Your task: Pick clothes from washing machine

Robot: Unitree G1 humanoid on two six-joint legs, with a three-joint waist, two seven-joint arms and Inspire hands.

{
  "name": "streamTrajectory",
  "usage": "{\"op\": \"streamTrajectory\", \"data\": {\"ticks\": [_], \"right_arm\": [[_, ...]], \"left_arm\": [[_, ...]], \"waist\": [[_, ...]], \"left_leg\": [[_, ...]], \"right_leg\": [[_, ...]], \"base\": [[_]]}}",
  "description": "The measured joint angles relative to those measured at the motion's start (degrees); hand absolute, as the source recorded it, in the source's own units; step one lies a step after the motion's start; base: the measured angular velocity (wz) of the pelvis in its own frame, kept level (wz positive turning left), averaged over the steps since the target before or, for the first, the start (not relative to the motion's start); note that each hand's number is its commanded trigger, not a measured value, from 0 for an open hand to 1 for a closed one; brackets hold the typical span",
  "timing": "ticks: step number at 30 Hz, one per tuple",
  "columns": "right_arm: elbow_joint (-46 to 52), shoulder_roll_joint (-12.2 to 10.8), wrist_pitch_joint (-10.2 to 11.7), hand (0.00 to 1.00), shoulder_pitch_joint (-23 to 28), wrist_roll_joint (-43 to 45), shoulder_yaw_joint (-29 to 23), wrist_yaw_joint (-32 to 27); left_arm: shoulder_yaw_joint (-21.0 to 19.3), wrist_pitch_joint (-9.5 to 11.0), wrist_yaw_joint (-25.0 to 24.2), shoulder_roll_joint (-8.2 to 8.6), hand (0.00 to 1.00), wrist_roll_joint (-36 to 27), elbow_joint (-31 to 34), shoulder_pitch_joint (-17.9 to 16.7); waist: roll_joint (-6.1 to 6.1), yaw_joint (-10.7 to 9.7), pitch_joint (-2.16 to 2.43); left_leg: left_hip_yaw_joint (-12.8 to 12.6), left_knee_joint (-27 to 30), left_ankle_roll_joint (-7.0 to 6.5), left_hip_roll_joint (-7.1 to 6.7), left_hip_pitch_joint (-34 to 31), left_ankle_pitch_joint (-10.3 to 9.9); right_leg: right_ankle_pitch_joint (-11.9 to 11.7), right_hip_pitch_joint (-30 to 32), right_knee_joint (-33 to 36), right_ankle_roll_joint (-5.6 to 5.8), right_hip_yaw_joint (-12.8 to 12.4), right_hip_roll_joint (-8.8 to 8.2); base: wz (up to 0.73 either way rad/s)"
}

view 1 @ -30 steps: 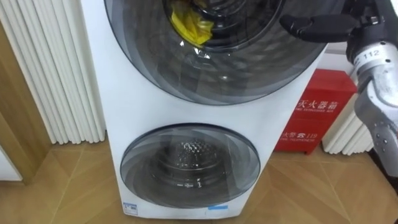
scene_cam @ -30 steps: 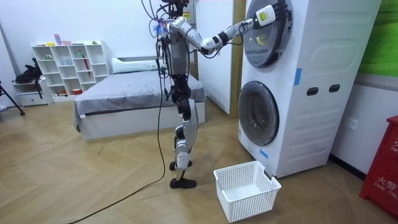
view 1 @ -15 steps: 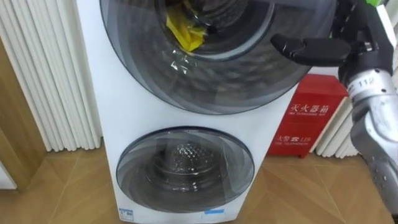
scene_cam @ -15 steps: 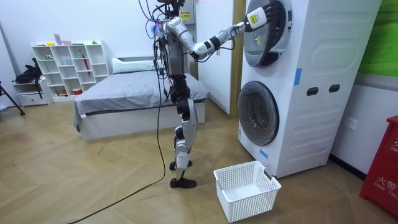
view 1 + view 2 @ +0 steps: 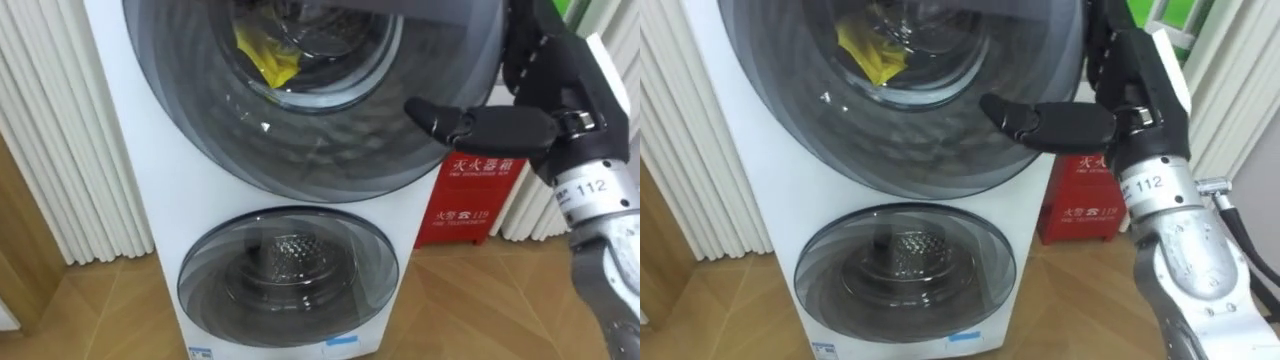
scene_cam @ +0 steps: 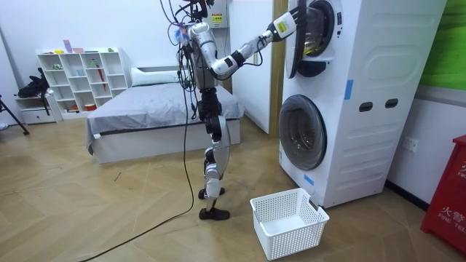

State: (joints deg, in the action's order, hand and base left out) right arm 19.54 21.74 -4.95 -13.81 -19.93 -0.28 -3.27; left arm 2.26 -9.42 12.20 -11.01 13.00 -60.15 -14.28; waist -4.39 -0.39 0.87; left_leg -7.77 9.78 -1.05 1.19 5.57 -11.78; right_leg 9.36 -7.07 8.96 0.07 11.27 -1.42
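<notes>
The upper washer door (image 5: 320,130), a round dark glass door, stands partly swung out from the white stacked machine (image 6: 364,102). Through its glass a yellow cloth (image 5: 262,52) lies in the drum, and the cloth (image 6: 312,48) is also seen past the open door in the room view. My right hand (image 5: 555,85) holds the door's right edge: the thumb lies across the front of the glass and the fingers curl round the rim behind it. In the room view the right hand (image 6: 280,26) is raised on a bent arm to the door (image 6: 297,36).
The shut lower door (image 5: 288,275) sits under the upper one. A white laundry basket (image 6: 287,222) stands on the wooden floor beside my feet, before the machine. A red fire box (image 5: 470,200) is at the machine's right, white slats (image 5: 60,150) at its left, a bed (image 6: 145,116) behind me.
The upper door has swung outward from nearly shut to partly open, drawn by my right hand, whose arm has bent back toward my body. The eye views have shifted.
</notes>
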Motion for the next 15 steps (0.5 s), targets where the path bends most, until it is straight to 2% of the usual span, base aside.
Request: {"op": "streamTrajectory", "data": {"ticks": [3,8,15], "right_arm": [[1.1,0.0,-0.3,0.0,0.5,-0.2,0.0,0.8],[3.7,0.0,-2.4,0.0,0.5,-0.2,-1.3,2.2],[5.3,0.0,-2.5,0.0,0.5,-0.2,-1.6,3.4]], "left_arm": [[0.3,0.2,-0.1,0.09,0.0,0.0,-0.2,-0.1],[0.2,1.2,-0.5,0.11,0.0,0.0,-0.6,0.2],[0.2,2.9,-0.5,0.09,0.0,0.1,-2.8,1.5]], "waist": [[-0.07,-0.6,-0.01],[-0.13,-1.0,0.0],[-0.32,-0.8,-0.04]], "left_leg": [[0.0,0.0,0.0,0.03,0.0,0.0],[-0.4,-0.1,0.0,0.0,-0.1,0.0],[-0.7,-0.1,0.03,-0.04,-0.2,0.0]], "right_leg": [[0.0,0.2,0.4,0.0,-0.1,0.02],[0.0,0.7,0.8,0.0,-0.1,0.0],[0.0,1.1,0.8,0.0,0.2,0.07]], "base": [[0.0],[-0.03],[-0.02]]}}
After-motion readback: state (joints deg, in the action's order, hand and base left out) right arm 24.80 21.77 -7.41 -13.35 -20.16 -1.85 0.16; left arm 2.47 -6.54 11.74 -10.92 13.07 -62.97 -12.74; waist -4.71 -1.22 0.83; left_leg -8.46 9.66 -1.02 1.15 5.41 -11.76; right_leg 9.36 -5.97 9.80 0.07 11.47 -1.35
